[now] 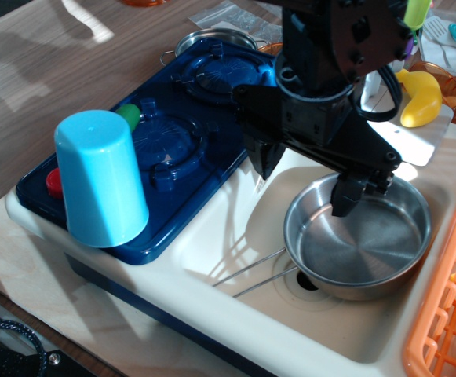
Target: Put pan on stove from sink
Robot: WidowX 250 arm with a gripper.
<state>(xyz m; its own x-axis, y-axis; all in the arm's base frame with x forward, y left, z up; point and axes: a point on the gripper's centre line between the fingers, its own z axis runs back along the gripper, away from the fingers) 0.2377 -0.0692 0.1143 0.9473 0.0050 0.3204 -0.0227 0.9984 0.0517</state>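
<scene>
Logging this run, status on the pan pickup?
Gripper open, one finger above pan, other outside the rim. Pan in sink, not lifted. Cup upside down on stove front corner.

Light is bright and warm, and it falls from the far side, leaving sunlit patches on the worktop (71,47) near its far left corner. The blue cup (102,179) is evenly lit with a soft sheen on its top. The pan (359,236) shows pale reflections on its rim and a dull grey floor. The dark hand (302,184) throws a soft shadow into the sink (235,236). At the right edge the orange rack (447,314) glares almost white. Focus is moderately sharp, with mild grain throughout.
</scene>
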